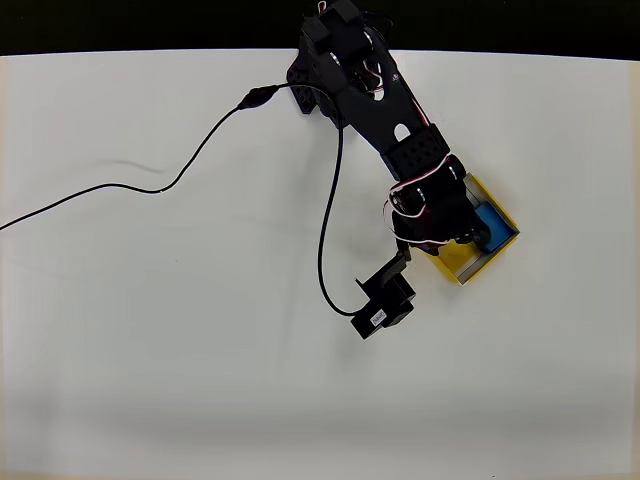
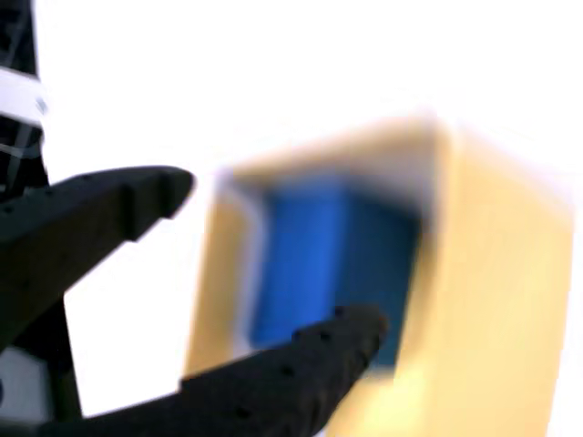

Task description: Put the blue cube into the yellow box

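One blue cube (image 1: 491, 222) sits inside the yellow box (image 1: 497, 201) near the right side of the white tabletop (image 1: 150, 350) in the overhead view. The hand (image 2: 273, 259) hangs just beside it — fingers (image 2: 118, 205) spread apart, gripping nothing. In the blurred wrist view the blue cube (image 2: 328, 264) lies just beyond the fingertips, within the yellow box (image 2: 492, 300) — one fingertip overlaps it.
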